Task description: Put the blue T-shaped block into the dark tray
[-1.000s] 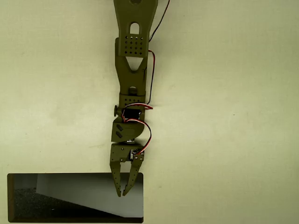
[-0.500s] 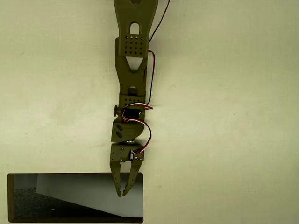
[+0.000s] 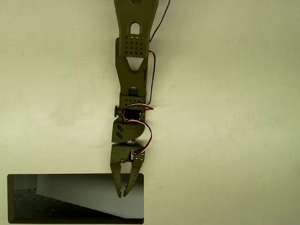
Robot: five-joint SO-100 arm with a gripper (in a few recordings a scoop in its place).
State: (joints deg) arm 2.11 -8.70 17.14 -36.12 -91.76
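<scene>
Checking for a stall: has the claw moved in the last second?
No. The claw hangs over the same spot on the dark tray's right part, fingertips nearly together.

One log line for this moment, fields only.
tool: over dark tray right part, tips nearly together, nothing seen held | arm: extended down the overhead view | blue block: not spotted

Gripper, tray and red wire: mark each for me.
Gripper (image 3: 123, 194): overhead view, between the fingertips.
Tray (image 3: 10, 199): overhead view, left rim.
Red wire (image 3: 150, 134): overhead view, loop beside the wrist.
</scene>
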